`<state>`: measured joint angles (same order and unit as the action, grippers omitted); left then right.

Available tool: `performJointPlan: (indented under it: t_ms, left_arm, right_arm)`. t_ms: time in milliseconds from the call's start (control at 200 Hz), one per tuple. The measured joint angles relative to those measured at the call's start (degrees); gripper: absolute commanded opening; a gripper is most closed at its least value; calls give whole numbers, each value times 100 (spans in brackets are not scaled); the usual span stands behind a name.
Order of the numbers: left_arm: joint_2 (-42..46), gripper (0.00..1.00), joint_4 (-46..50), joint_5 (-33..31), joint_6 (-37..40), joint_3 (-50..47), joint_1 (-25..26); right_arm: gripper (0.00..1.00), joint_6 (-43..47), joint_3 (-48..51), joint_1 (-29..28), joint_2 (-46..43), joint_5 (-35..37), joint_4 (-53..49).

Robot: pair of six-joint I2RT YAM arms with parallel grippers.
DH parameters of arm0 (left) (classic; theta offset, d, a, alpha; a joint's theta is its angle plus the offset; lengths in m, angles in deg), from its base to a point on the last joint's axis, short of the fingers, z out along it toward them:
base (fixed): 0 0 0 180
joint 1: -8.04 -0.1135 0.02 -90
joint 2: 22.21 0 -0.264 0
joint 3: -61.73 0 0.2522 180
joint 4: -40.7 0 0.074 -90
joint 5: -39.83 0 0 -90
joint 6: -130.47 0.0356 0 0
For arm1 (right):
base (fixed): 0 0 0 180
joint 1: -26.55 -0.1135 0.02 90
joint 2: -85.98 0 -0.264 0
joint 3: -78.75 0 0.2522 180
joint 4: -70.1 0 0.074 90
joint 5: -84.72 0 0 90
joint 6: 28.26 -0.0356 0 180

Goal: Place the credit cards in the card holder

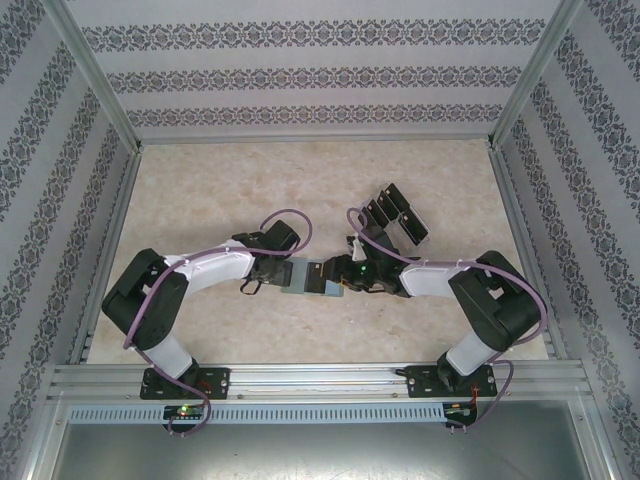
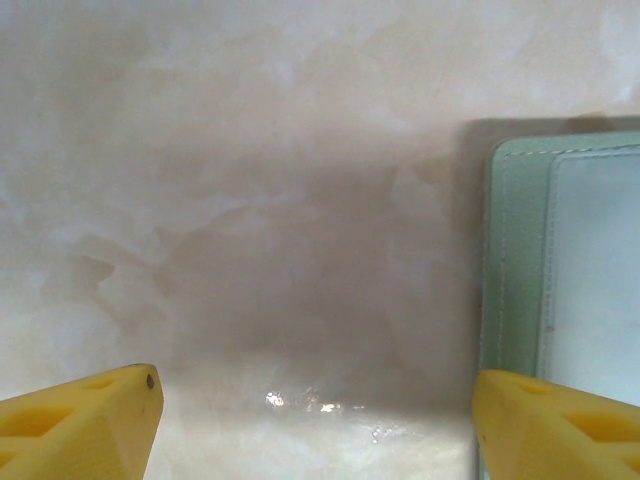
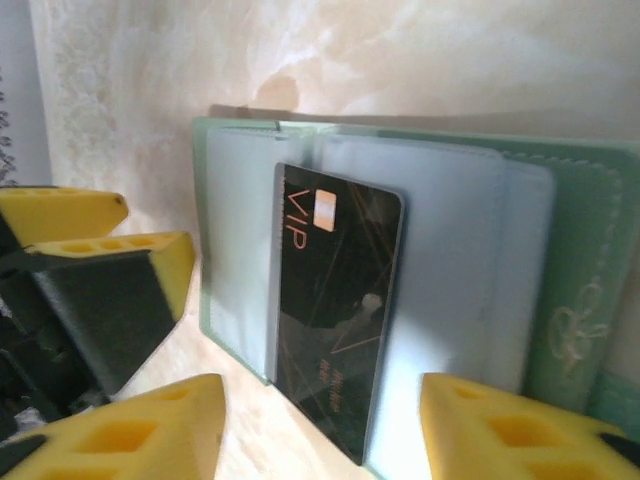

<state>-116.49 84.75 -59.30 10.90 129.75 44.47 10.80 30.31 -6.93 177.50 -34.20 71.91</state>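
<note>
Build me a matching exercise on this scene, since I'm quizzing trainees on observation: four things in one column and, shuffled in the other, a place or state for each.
Things
1. card holder
2. VIP card
3. other black cards
4. table

Places or states
A. pale, marbled beige surface
B. lying open, pale grey-blue inside facing up
C. black, lying among the holder's inner sleeves
D. grouped just right of centre, beyond the right arm

Pairs: 1-B, 2-C, 3-D, 4-A
</note>
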Motion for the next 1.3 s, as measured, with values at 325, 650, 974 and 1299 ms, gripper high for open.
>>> performJointPlan:
  t_ms: [325, 650, 974, 1299]
  left_arm:
    - [240, 83, 153, 317, -2, 750, 164]
    - [-520, 83, 144, 616, 0, 1410, 658]
    - [-970, 84, 61, 745, -2, 1460, 957]
    - [-1220, 84, 33, 693, 0, 1528, 1084]
  right_arm:
    - [0, 109, 0, 37, -378, 284, -422]
    - [0, 214, 133, 151, -393, 555, -671]
    - [0, 258, 310, 227, -234, 573, -542]
    - [0, 295, 337, 262, -232, 575, -481]
